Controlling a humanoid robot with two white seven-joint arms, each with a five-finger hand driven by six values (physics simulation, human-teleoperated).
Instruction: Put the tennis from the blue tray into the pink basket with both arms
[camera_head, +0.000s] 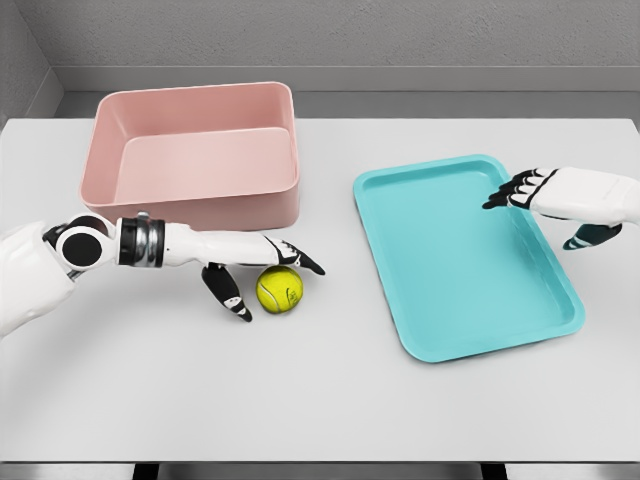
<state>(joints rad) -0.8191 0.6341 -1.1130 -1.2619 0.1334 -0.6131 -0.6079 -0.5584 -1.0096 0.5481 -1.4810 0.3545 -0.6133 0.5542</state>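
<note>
While the yellow felt tennis ball (279, 288) sits on the white table (300, 400), off the tray, the left hand (262, 265) lies touching or just beside its left side, fingers spread, gripping nothing. Bare tabletop surrounds it. Beyond, the pink plastic basket (190, 160) stands near. The right hand (540, 200) hovers relaxed over the turquoise tray's (470, 250) far right edge.

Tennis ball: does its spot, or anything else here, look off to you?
Yes. The tennis ball lies on the bare table, in front of the pink basket, in neither basket nor blue tray. The left hand is open beside it; the right hand hovers over the tray.
</note>
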